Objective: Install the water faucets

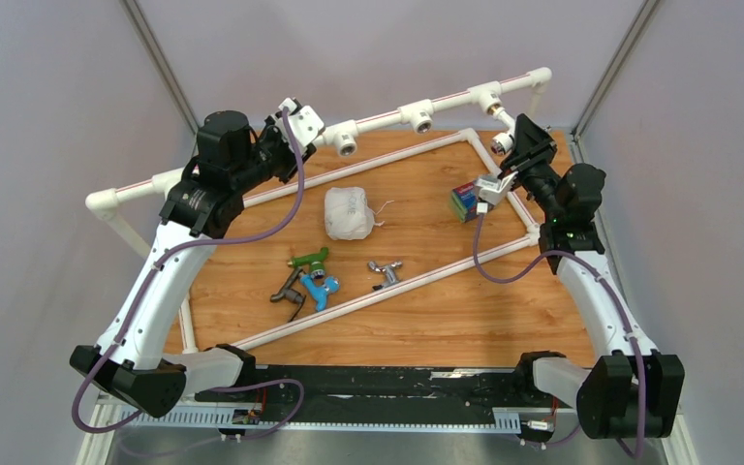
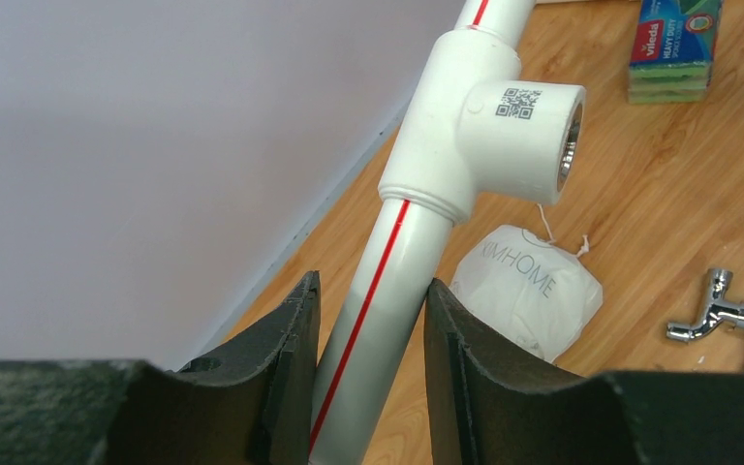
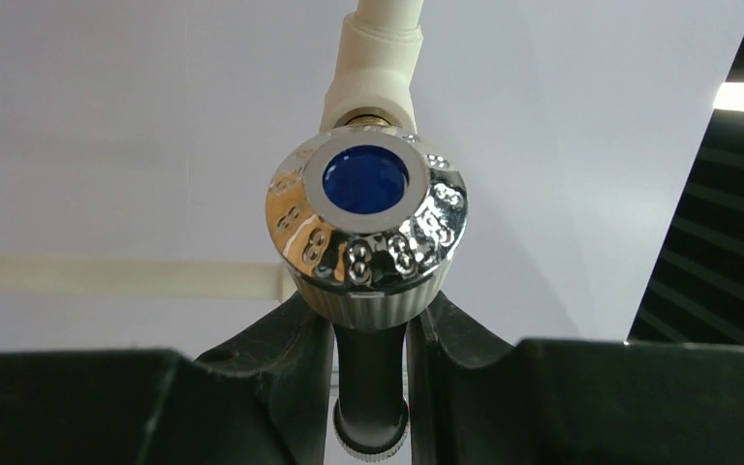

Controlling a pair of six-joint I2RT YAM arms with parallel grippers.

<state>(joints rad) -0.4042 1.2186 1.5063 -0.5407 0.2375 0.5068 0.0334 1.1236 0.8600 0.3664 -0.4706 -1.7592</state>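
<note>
My left gripper [image 1: 295, 121] [image 2: 370, 291] is shut on the white pipe [image 2: 412, 237] with a red stripe, just below a tee fitting [image 2: 484, 126] whose threaded outlet stands empty. My right gripper [image 1: 502, 165] [image 3: 373, 310] is shut on the dark stem of a water faucet [image 3: 366, 228] with a chrome knob and blue cap, held against a white pipe fitting [image 3: 373, 68] at the back right. On the wooden table lie a green faucet [image 1: 310, 259], a blue one [image 1: 322, 288], a dark grey one [image 1: 289, 289] and a chrome one [image 1: 385, 271] [image 2: 727, 315].
A white drawstring bag [image 1: 349, 213] [image 2: 533, 291] lies mid-table. A pack of sponges [image 1: 464, 201] [image 2: 673, 48] sits near the right gripper. A raised pipe rail [image 1: 387, 118] with several outlets runs along the back, and a thinner pipe frame [image 1: 397, 289] lies on the table.
</note>
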